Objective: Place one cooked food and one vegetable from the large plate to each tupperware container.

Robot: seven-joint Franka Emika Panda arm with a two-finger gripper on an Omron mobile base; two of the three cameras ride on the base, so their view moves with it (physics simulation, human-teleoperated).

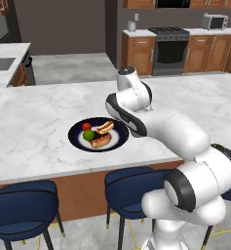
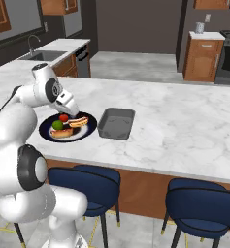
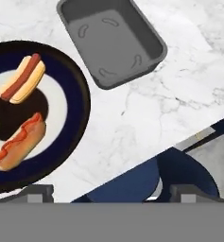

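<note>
The jaws stand wide and empty above the counter [image 2: 184, 126], free to pick food. Just left of them sits the large plate [image 3: 75, 85] with two hot dogs [image 3: 22, 78]; ahead waits a bare tupperware container [image 3: 111, 40].

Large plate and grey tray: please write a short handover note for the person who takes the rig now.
Gripper: open, holding nothing, above the counter edge beside the large plate.
Plate holds two hot dogs, a red tomato and a green vegetable.
One tupperware container lies just beside the plate, empty.
Done: nothing moved yet.
Left: put one hot dog and one vegetable into each container.
</note>
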